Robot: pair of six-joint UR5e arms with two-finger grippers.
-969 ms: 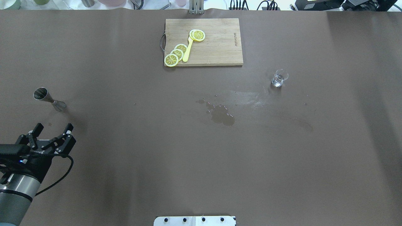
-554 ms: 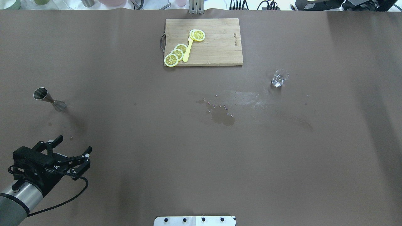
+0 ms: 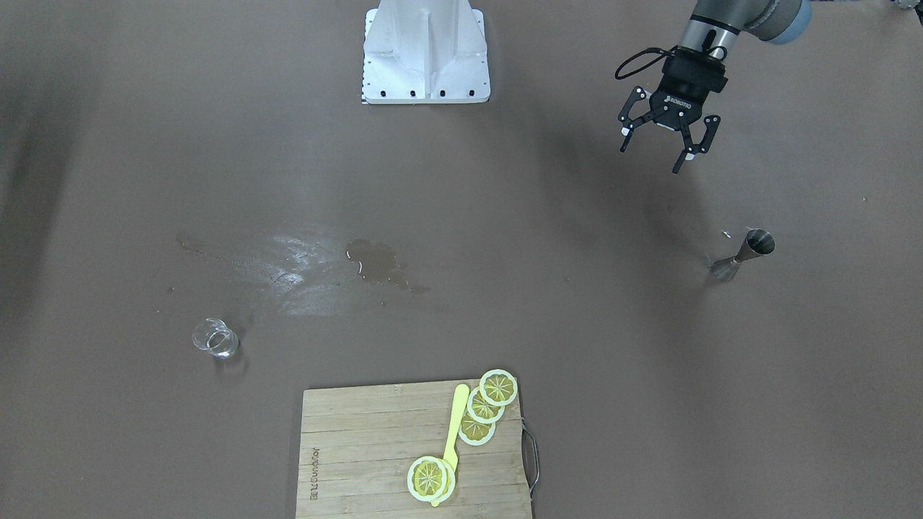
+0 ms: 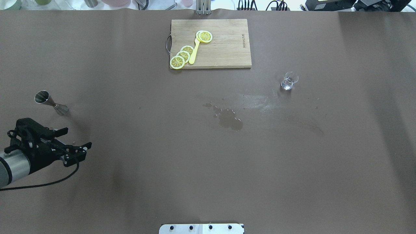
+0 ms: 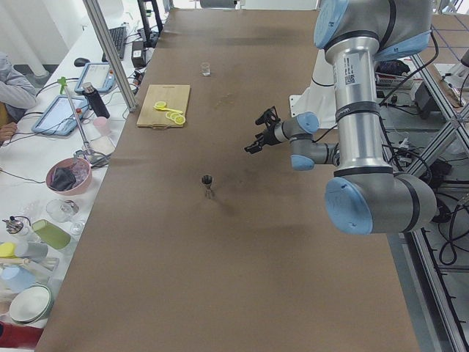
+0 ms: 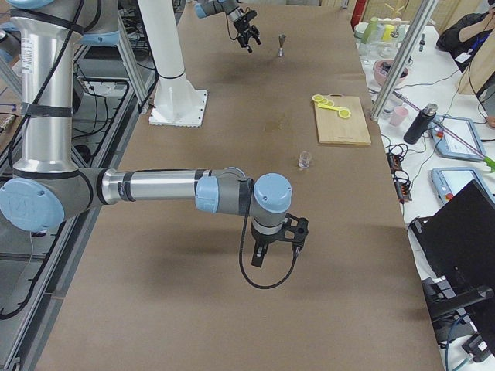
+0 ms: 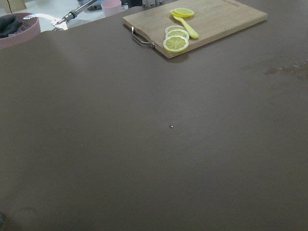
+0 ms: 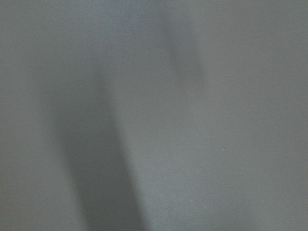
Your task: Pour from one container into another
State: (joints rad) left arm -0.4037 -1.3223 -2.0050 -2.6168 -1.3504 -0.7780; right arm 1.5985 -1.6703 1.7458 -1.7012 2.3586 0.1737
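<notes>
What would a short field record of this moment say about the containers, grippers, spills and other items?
container 1: metal jigger, upright on the table on the robot's left side, not held
container 2: small clear glass, upright on the robot's right side, seems to hold a little clear liquid
left gripper: open, empty, near the jigger, not touching it
right gripper: open, empty
spill: puddle mid-table
other: cutting board with lemon slices and a yellow utensil

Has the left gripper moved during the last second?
Yes: the left gripper has swung away from the jigger and now points sideways toward the table's middle.
</notes>
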